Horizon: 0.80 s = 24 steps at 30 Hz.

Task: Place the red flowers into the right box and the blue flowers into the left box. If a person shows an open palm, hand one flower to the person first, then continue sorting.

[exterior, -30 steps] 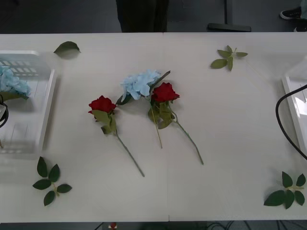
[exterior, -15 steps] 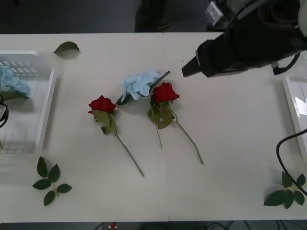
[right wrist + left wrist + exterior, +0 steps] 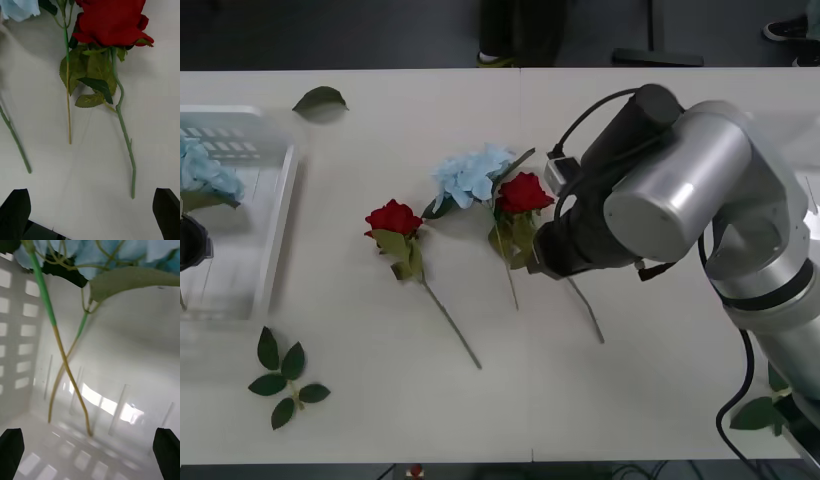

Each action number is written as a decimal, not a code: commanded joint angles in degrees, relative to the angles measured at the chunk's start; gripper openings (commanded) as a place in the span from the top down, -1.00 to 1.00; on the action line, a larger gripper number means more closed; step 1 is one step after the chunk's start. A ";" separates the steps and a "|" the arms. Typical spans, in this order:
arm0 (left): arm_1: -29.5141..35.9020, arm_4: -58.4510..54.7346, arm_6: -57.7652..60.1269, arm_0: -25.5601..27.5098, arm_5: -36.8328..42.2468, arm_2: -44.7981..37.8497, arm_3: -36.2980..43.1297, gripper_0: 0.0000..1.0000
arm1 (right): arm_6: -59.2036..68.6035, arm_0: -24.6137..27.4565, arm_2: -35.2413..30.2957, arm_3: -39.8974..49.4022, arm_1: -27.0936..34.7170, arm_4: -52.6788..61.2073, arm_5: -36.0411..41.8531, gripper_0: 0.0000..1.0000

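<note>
1. The right gripper (image 3: pixel 90 210) hangs over the middle of the table (image 3: pixel 660 400), above the stem of the right red rose (image 3: pixel 524 192). Its two black fingers (image 3: pixel 15 208) stand wide apart and hold nothing.
2. In the right wrist view, this rose (image 3: pixel 110 20) lies with its thin green stem running toward the gripper, between the two fingers but not touched by them.
3. The stem of the loose blue hydrangea (image 3: pixel 470 174) lies just beside the rose stem, and the two heads touch each other.
4. A second red rose (image 3: pixel 392 217) lies farther left, apart from this pair.
5. The left box (image 3: pixel 250 180) at the left edge already holds two blue flowers (image 3: pixel 202 172). The left gripper (image 3: pixel 90 450) is inside this box with its fingers spread and empty.
6. I think the next move is to go down and close on the rose stem. The risk is that the fingers also catch the hydrangea stem, because it is so near, and then both flowers would go to the right box.
7. The stem is thin and lies flat, so it may slip out if the fingers close too high.
</note>
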State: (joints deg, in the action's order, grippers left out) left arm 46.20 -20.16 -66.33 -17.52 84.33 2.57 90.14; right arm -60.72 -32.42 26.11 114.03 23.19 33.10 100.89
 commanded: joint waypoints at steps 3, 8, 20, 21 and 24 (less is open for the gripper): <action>-0.41 -10.69 6.56 -3.40 6.64 -1.25 7.95 -1.00 | -2.30 0.16 2.28 -6.27 -1.57 -6.12 -6.67 -0.89; -1.55 -16.93 14.83 -4.81 9.80 0.33 11.46 -1.00 | -3.97 0.16 2.54 -13.30 -2.97 -8.76 -12.38 -0.89; -7.62 -14.47 33.46 -8.59 8.48 11.23 17.09 -1.00 | -6.78 0.16 5.44 -26.40 -7.19 -16.58 -21.96 -0.89; -8.59 -14.20 34.78 -8.85 8.40 11.76 17.09 -1.00 | -6.96 0.16 5.97 -27.10 -7.37 -17.20 -22.67 -0.89; -11.05 -12.62 38.21 -9.29 7.61 13.34 17.35 -1.00 | -7.04 0.16 6.41 -28.68 -7.98 -18.25 -24.07 -0.89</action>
State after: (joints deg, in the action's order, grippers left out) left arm 36.86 -34.63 -31.51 -25.27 93.12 15.71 105.64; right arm -65.54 -31.31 32.43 85.41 16.10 15.55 77.89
